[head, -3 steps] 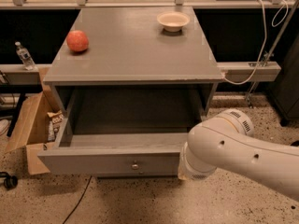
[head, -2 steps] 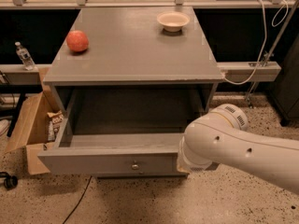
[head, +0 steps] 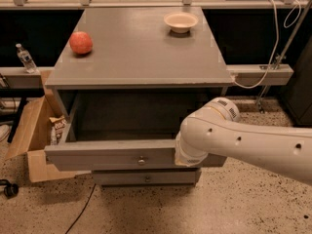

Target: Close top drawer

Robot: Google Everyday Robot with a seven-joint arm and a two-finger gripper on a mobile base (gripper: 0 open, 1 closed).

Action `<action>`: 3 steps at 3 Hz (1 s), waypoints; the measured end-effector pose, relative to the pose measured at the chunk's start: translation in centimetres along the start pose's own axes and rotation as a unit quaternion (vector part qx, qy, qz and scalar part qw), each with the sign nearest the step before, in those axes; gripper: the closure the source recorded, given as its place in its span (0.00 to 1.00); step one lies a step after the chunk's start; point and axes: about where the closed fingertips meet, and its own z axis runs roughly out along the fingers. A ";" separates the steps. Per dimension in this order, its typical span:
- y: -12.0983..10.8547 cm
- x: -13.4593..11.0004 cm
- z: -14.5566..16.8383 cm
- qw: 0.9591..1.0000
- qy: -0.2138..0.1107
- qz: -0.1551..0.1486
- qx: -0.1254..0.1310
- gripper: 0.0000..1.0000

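Speckled concrete floor point(head: 146, 208) under a grey painted wooden cabinet point(head: 141, 48), and its wide grey top drawer point(head: 107, 155) stands pulled well out of the cabinet's front, its deep box open and a small round brass knob point(head: 141, 160) at centre. My white rounded arm point(head: 243, 138) crosses the drawer's right end. My gripper is hidden behind it, so whether it is open or closed I cannot tell. The flat, matte front runs left to right, so the push, I judge, goes straight back into the cabinet.
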 end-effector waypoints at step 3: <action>-3.7 0.2 1.2 0.999 0.004 -0.010 0.044 1.00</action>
